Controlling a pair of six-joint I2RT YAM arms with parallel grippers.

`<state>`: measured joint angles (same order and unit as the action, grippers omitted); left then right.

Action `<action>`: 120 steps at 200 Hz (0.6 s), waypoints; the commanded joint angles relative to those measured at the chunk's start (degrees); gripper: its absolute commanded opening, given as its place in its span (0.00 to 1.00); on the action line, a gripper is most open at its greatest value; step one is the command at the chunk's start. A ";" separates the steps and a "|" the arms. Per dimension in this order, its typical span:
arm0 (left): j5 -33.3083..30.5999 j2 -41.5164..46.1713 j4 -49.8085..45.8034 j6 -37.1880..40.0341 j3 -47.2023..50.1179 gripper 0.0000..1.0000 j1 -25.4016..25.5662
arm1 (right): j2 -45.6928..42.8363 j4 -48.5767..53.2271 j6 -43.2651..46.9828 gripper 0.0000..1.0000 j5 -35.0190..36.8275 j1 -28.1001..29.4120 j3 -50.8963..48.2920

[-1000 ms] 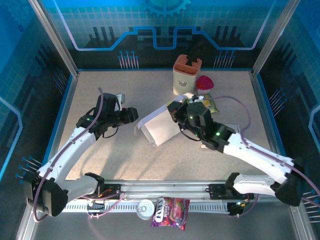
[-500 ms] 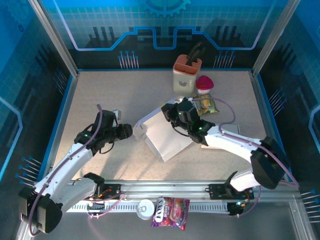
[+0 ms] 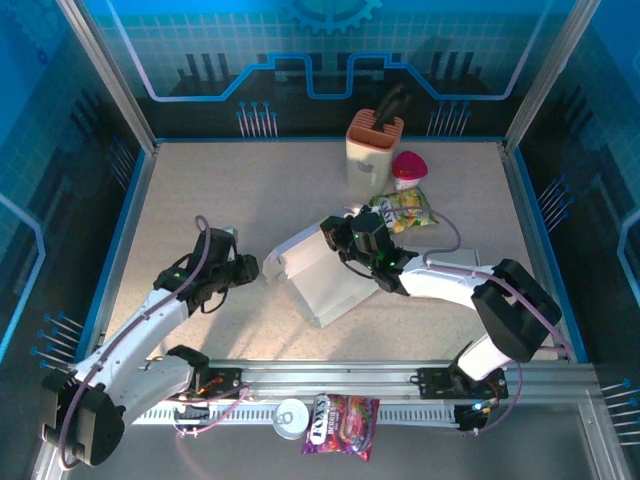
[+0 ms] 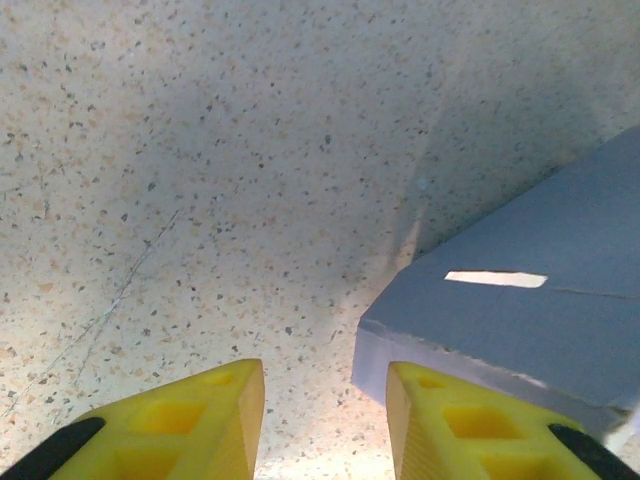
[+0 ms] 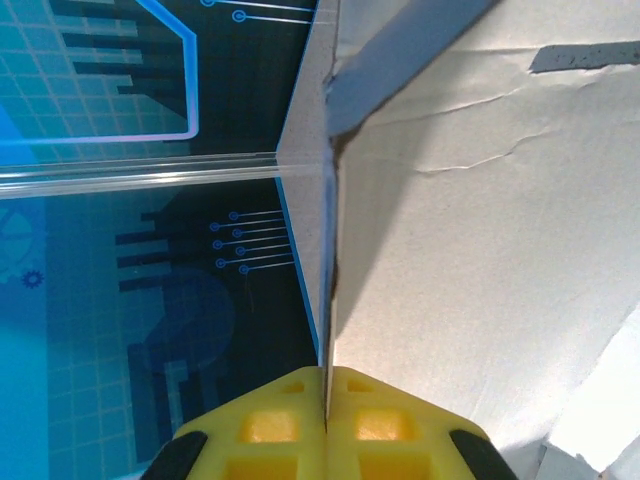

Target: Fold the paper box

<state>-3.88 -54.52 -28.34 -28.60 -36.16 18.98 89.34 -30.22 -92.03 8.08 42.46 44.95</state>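
Observation:
The paper box (image 3: 322, 282) is a white, partly flattened carton lying mid-table. My right gripper (image 3: 337, 236) is at its far edge, shut on a thin cardboard panel. In the right wrist view the yellow fingertips (image 5: 262, 425) pinch that panel's edge, and the creased white box wall (image 5: 470, 250) spreads to the right. My left gripper (image 3: 256, 268) hovers just off the box's left corner. In the left wrist view it (image 4: 325, 420) stands open over bare table, with the box's grey-white corner (image 4: 500, 310) just ahead of the right finger (image 4: 470, 425).
A beige holder with an orange top (image 3: 373, 150), a red-pink object (image 3: 408, 165) and a snack bag (image 3: 404, 209) sit behind the box. A can (image 3: 291, 417) and a candy bag (image 3: 341, 424) lie beyond the front rail. Blue walls (image 3: 120, 190) enclose the speckled table (image 3: 220, 190).
The left gripper came nearer and lower toward the box's left corner, its jaws narrowing. The right arm folded in, shifting the held box slightly toward the front-left.

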 commanded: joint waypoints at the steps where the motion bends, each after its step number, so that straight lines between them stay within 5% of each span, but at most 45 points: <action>1: -1.23 -0.71 3.02 -0.39 1.13 0.37 0.44 | 2.42 -7.17 1.41 0.00 -3.06 -1.06 -2.31; 120: 1.12 -2.31 8.65 1.11 5.88 0.36 2.11 | 4.88 -11.26 2.29 0.00 -6.17 -2.76 -4.93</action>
<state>-4.12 -57.45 -22.26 -28.51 -31.68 20.16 93.03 -41.28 -91.46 2.68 40.42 40.53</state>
